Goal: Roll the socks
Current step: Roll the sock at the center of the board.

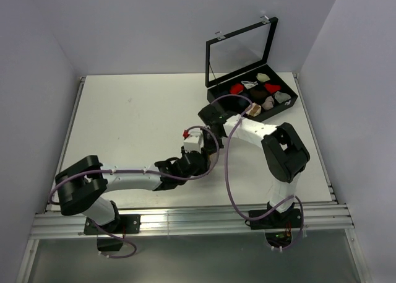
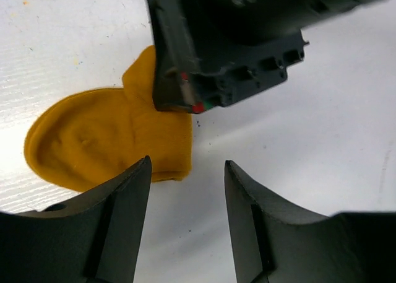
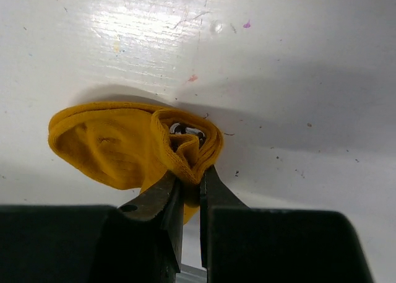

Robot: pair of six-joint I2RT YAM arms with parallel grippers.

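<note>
Right wrist view: the right gripper is clamped on the curled edge of the mustard sock, which lies on the white table with one end rolled into a loose coil and the toe end flat. A dark, white-flecked patch shows inside the coil, probably the cuff.

From the left wrist, the left gripper hangs just beside the sock's near corner with its fingers spread and nothing between them. From above, both wrists crowd together mid-table and hide the sock.

The pinch takes only a thin fold, so a tug could pull it free and let the coil spring open. The two grippers sit very near each other, so any careless move risks a knock. The spread left fingers could also snag the flat end and drag it askew.
</note>
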